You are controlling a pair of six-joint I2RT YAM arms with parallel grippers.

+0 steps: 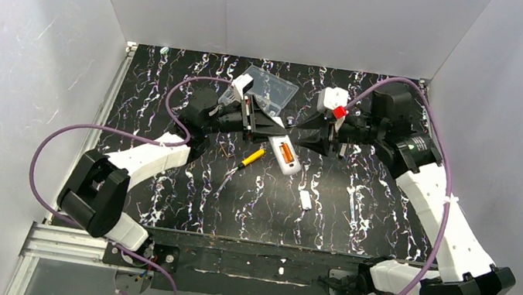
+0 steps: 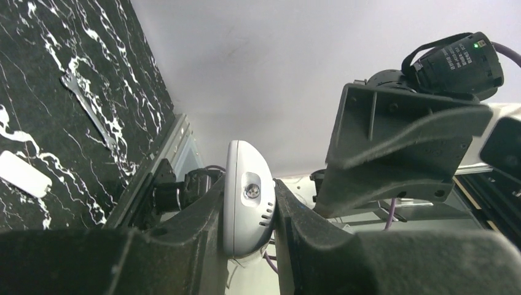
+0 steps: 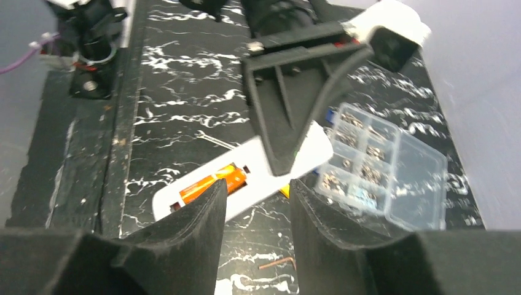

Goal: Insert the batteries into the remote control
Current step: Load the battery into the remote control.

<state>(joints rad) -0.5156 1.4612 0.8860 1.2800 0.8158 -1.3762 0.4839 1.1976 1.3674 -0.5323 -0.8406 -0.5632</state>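
batteries [image 3: 213,182] lie in the remote control [image 3: 258,177], lettering too small to read.

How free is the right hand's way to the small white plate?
Likely yes: the white plate lies alone on the table, close to the open, empty right hand, nothing between them.

We see a black table [image 1: 359,209] veined all over with white marbling. The remote control [image 1: 284,156] is white, and the batteries [image 1: 286,153] in it are orange-copper. The screwdriver [image 1: 252,157] is yellow and black. The box [image 1: 271,90] near the table's far edge is clear plastic, and the small plate [image 1: 305,199] toward the near edge is plain white. The arms [image 1: 155,157] are white with black joints. Their cables [image 1: 409,81] are purple, and a red block [image 1: 339,112] marks the right one.
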